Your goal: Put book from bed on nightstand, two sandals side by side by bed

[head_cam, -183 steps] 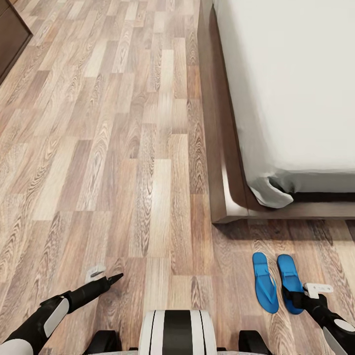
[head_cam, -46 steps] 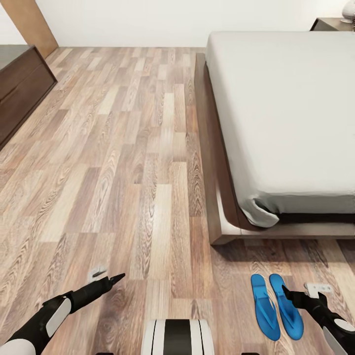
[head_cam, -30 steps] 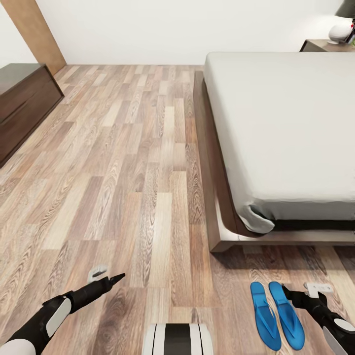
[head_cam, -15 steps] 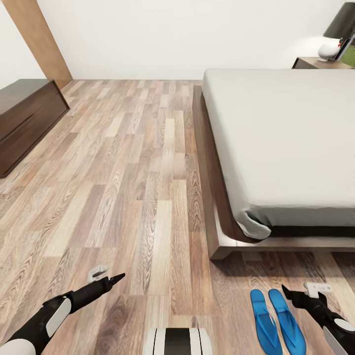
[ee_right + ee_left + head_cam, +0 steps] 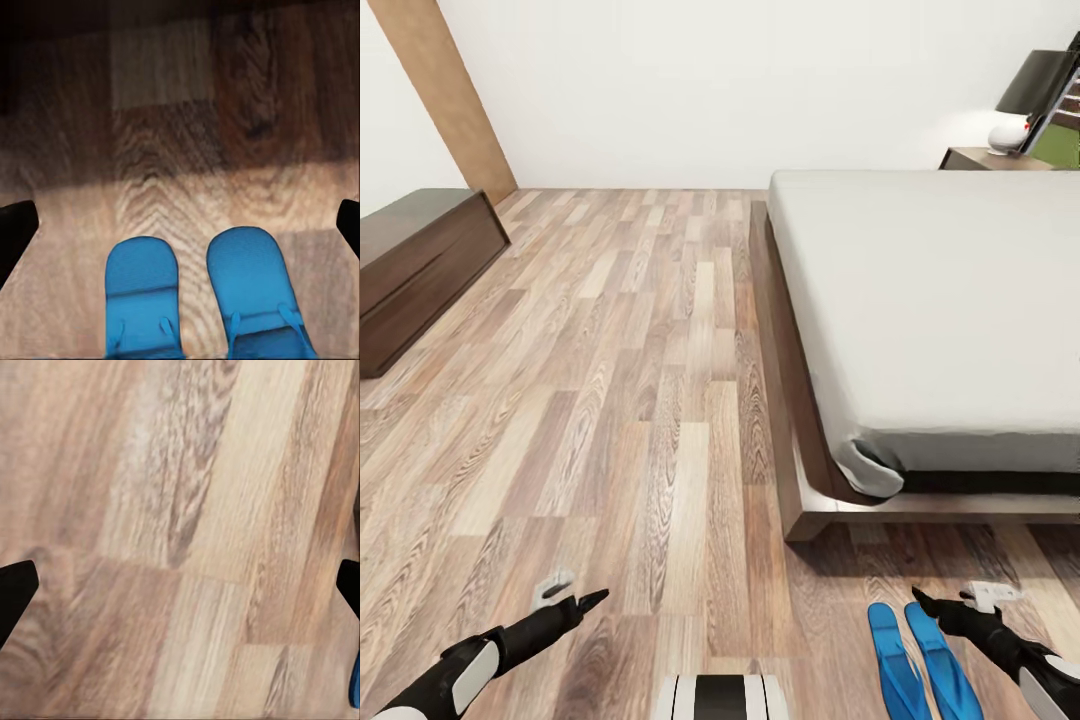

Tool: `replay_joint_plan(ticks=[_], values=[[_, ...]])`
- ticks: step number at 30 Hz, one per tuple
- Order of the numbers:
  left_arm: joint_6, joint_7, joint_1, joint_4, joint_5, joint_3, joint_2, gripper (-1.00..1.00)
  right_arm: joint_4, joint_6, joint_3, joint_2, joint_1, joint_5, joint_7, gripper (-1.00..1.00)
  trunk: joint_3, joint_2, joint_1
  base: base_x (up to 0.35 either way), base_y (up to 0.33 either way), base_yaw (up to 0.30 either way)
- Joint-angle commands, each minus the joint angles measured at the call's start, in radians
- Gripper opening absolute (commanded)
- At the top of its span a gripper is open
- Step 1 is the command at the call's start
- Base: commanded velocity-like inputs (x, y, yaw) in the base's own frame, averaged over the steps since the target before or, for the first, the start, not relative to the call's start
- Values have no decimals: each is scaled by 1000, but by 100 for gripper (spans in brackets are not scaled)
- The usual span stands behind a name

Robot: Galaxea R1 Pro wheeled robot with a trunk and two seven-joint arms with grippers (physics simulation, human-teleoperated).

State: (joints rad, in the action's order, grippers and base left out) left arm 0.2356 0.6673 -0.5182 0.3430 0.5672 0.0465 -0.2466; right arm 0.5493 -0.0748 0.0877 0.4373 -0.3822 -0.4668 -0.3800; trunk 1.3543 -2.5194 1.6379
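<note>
Wood-plank floor (image 5: 610, 380), bed (image 5: 930, 310) right of frame. Two blue sandals (image 5: 920, 665) side by side lower right, off the bed's foot. Left fingers (image 5: 565, 598) and right fingers (image 5: 950, 605) open, empty.

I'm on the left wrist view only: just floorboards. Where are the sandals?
Observer: Two blue sandals lie side by side on the floor, just off the bed's foot corner.
Operator: Is either gripper holding one?
Observer: No. The right gripper hangs open above them, empty.
Operator: See the book?
Observer: Not on the visible mattress. A nightstand with a lamp stands at the bed's far end.
</note>
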Motion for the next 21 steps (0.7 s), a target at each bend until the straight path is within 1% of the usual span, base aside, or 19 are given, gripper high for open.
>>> replay_joint_plan(ticks=[1,2,3,4,5,6,9,12,13,16,18,21], values=[[-18,1,0,-30,10,5,3,100,-27,9,7,1,0,-16,-48,100,-3,0,-1,0,0,0],[-55,1,0,-68,10,6,18,100,-70,27,7,1,0,-22,-115,100,-7,0,-1,0,0,0],[-65,1,0,-78,9,6,24,100,-84,31,7,1,0,-23,-135,100,-11,0,-1,0,0,0],[-82,1,0,-97,8,6,36,100,-112,37,7,1,0,-24,-170,100,-15,1,-2,0,0,0],[-88,1,0,-106,8,6,42,100,-126,39,7,1,0,-25,-183,100,-19,1,-2,0,0,0],[-102,1,0,-130,6,6,57,100,-166,43,8,1,0,-26,-208,100,-23,1,-3,0,0,0],[-115,1,0,-160,5,6,74,100,-217,41,10,1,0,-24,-225,100,-34,2,-4,0,0,0],[-150,0,0,-174,5,6,86,100,-243,38,13,-8,0,-21,-226,100,-46,3,-6,0,0,0],[-164,0,0,-177,5,6,88,100,-250,37,14,-16,0,-20,-225,100,-50,3,-6,0,0,0],[-193,-1,0,-192,5,6,91,100,-261,36,15,-58,0,-18,-223,100,-61,4,-7,0,0,0],[-199,-1,0,-196,5,6,91,100,-264,35,15,-71,0,-18,-222,100,-69,4,-8,0,0,0],[-203,-2,0,-199,5,7,93,100,-272,34,15,-81,0,-17,-220,100,-81,5,-10,0,0,0]])
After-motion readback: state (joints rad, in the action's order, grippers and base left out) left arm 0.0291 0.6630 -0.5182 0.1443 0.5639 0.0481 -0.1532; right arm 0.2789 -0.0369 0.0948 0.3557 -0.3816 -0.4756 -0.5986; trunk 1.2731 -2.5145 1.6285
